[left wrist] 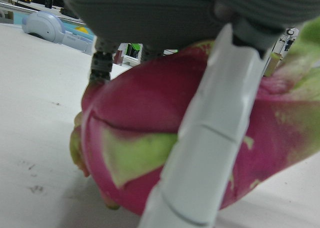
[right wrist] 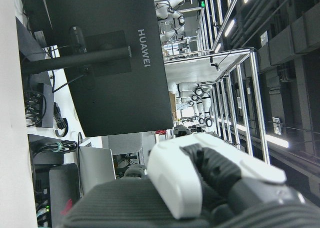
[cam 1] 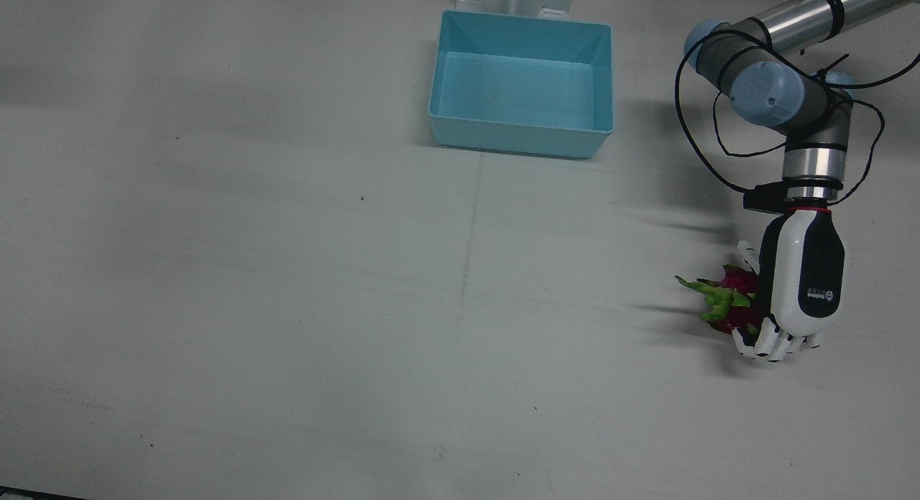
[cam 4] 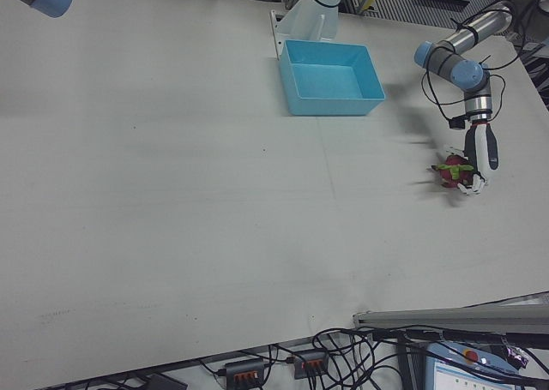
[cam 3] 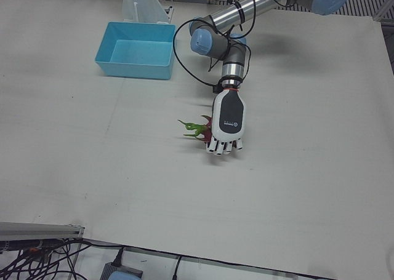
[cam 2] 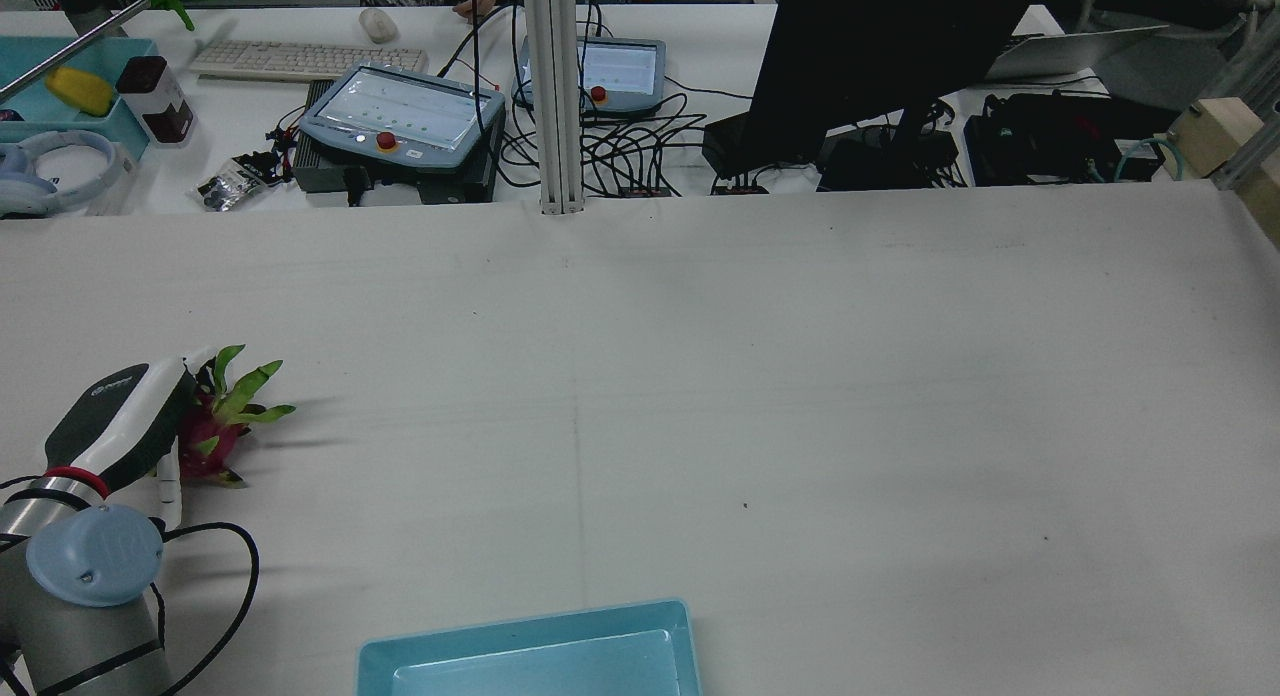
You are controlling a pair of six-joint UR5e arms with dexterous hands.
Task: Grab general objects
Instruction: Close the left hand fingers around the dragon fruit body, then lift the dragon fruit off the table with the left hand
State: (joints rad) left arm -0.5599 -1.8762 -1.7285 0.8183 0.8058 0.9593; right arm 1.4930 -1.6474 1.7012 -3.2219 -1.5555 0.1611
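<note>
1. Overhead, in the front view, the left hand (cam 1: 799,288) lies over the dragon fruit (cam 1: 733,307) well in from the table (cam 1: 287,270) edge, fingers (cam 1: 773,345) curled round its far side. The fruit appears to rest on the cloth. Risk: the rounded skin may roll out if lifted before the curl is firm.
2. Rear view: green scales jut clear of the palm; only part of the body is covered. Risk: a lopsided hold that pivots.
3. Left-front view: the blue bin (cam 3: 135,57) stands well apart, so any carry is long.
4. Left hand view: one finger (left wrist: 200,148) presses across the fruit's flank, contact confirmed.
5. Right hand view: the right hand (right wrist: 200,188) is off the table; whether spread or closed cannot be told.
</note>
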